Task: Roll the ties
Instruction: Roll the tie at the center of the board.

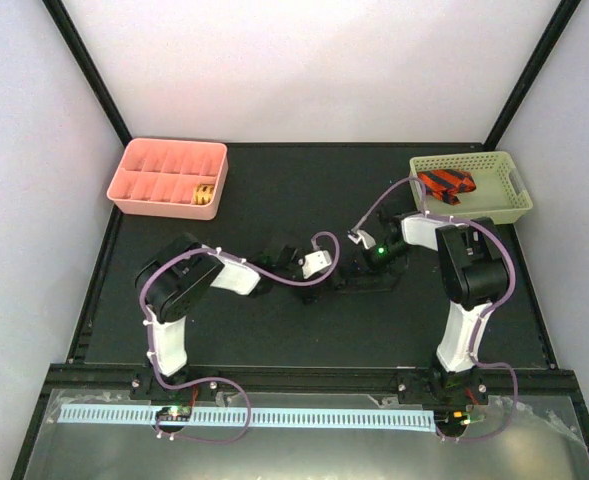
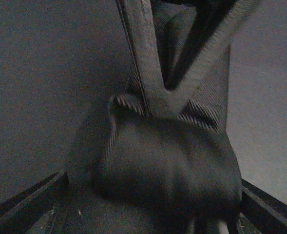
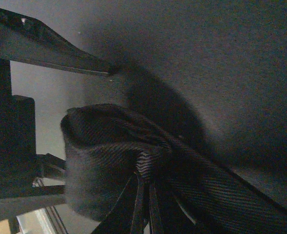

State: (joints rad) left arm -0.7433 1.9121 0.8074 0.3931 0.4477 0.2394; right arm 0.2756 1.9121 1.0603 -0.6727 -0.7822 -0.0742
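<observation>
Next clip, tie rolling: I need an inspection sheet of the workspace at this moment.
Surface: black table, matte and flat.
Job's things: black tie bunched mid-table between the grippers; striped tie lying in the basket; yellow tie coiled in one compartment of the pink tray.
Clutter: nothing seen.
Grippers: right gripper shut on the black tie; left gripper open, fingers either side of the bunch.
Cables: purple cables looped along both arms.
Surroundings: white walls, black frame posts, perforated strip at the near edge.
</observation>
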